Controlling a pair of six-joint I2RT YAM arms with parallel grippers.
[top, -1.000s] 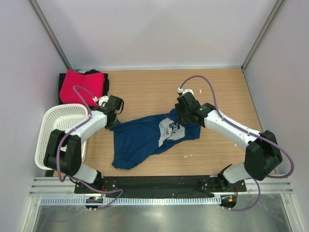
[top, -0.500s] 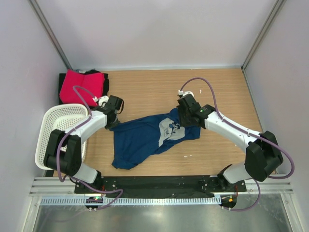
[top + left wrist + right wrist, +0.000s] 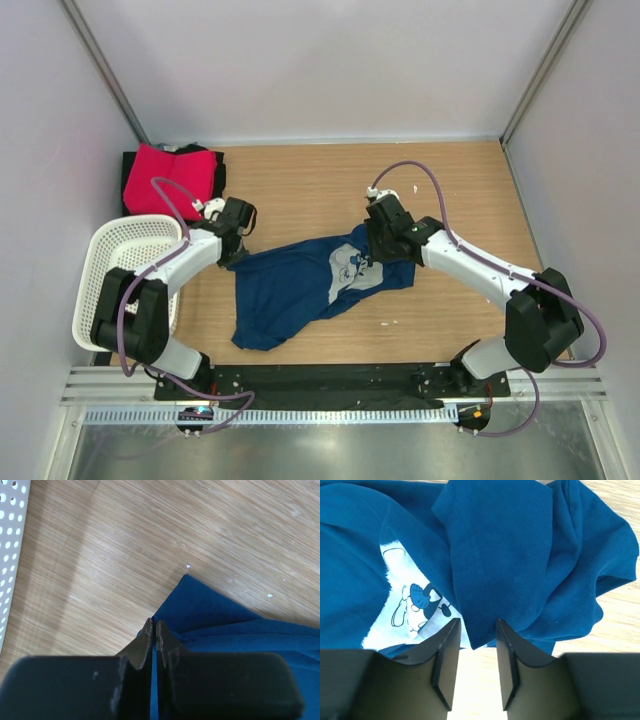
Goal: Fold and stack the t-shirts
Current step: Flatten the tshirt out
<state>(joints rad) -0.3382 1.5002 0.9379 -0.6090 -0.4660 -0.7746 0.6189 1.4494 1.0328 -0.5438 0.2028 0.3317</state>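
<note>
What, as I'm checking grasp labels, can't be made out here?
- Top view: the black t-shirt lies mostly under the pink-red t-shirt, so its fold is hidden.
- Left wrist view: the left gripper hides how much navy t-shirt it pinches; the frame edge cuts off the basket.
- Right wrist view: a navy fold covers part of the white print; whether the right gripper touches cloth is unclear.

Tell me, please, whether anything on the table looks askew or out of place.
The navy t-shirt lies crumpled and slanted mid-table, a fold doubled over its white print. The pink-red tee on the black tee, far left, looks tidy.
</note>
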